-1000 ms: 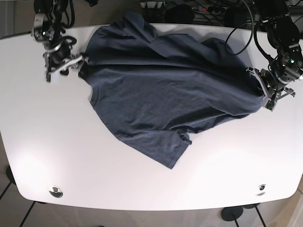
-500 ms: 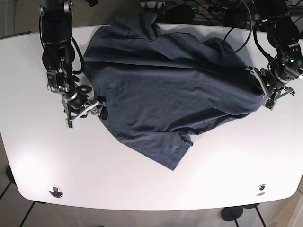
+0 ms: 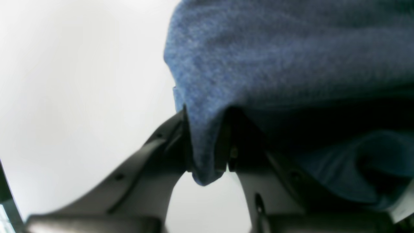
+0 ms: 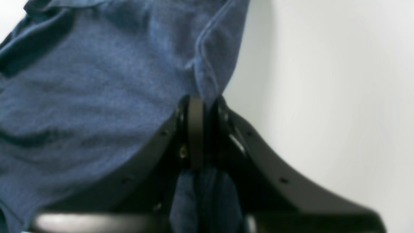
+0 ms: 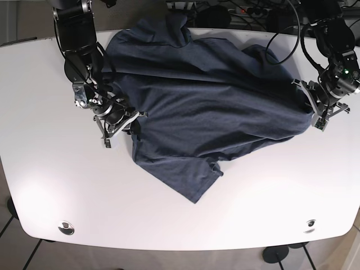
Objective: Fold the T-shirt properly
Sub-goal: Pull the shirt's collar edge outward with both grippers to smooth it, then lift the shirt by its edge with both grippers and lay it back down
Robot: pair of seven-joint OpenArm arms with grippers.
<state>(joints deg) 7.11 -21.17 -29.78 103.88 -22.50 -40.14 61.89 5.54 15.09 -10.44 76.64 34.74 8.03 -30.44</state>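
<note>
T-shirt (image 5: 208, 107) hem hidden between right tool (image 4: 203, 106) fingers.

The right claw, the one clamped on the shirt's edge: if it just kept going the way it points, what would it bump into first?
Probably only more T-shirt. The right claw points toward the cloth's middle, already shut on its edge, so fabric would bunch ahead of it; depth is hard to judge.

The dark blue T-shirt (image 5: 208, 101) lies rumpled and spread across the far half of the white table (image 5: 169, 219). One sleeve points toward the near edge.
</note>
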